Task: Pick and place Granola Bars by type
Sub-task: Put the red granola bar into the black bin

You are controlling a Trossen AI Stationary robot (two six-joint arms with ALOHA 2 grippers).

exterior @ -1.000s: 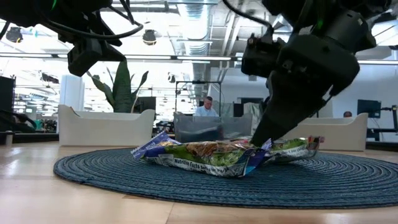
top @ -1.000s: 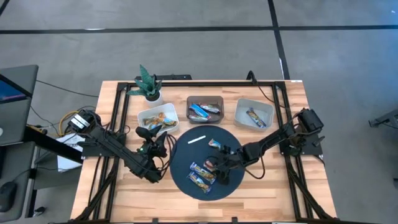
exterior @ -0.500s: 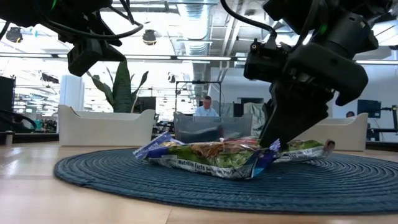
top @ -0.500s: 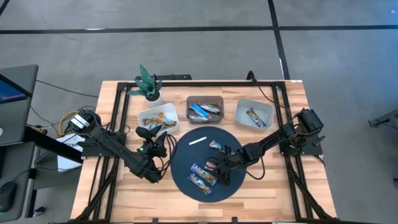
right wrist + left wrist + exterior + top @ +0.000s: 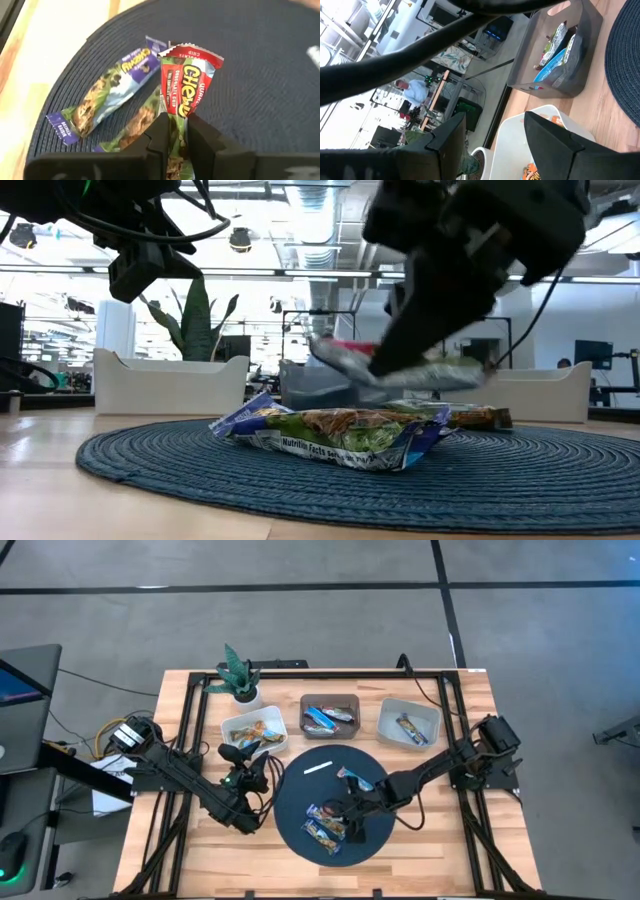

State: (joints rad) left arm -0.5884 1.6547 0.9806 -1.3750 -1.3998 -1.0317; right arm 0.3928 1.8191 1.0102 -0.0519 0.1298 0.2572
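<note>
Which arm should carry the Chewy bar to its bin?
Right. Its hand is already shut on the red Chewy bar, lifted above the blue mat. The left hand waits open beside the mat, holding nothing.

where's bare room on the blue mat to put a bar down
The mat's far-left part, around the white strip, is bare, and so is its right edge. It is crowded at the near middle: two bars lie there, with the right gripper just beside them, shut on a red-topped bar.

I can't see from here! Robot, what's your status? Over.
Right tool shut on red Chewy bar, lifted off mat. Left tool open, waiting. Nothing blocking.
</note>
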